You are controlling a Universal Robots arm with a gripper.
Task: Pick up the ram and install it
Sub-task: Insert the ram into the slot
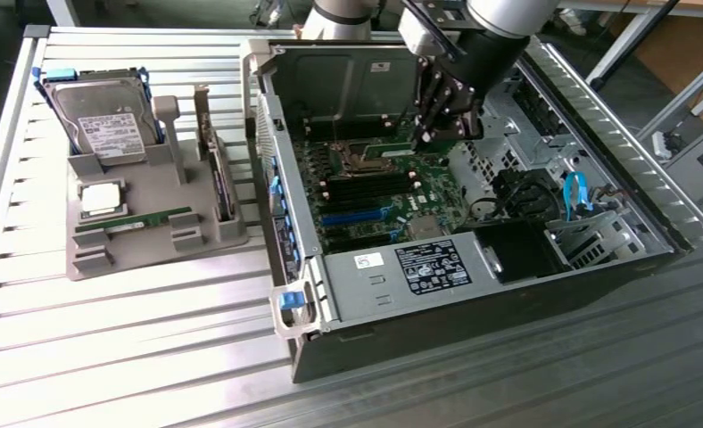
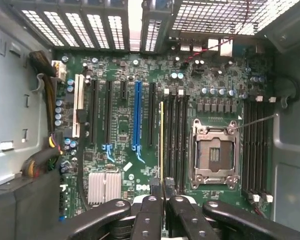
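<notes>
1. Got the ram clamped in the tool. The tool is squeezed narrow on it, and the stick is edge-on, showing as a thin yellowish line, I'd guess so it can drop straight in.
2. It runs parallel to the black memory slots, just beside the CPU socket. Can't tell if it's seated.
3. Well away from the socket, outside the case, the twin stick stands on edge in the grey tray on the table.
</notes>
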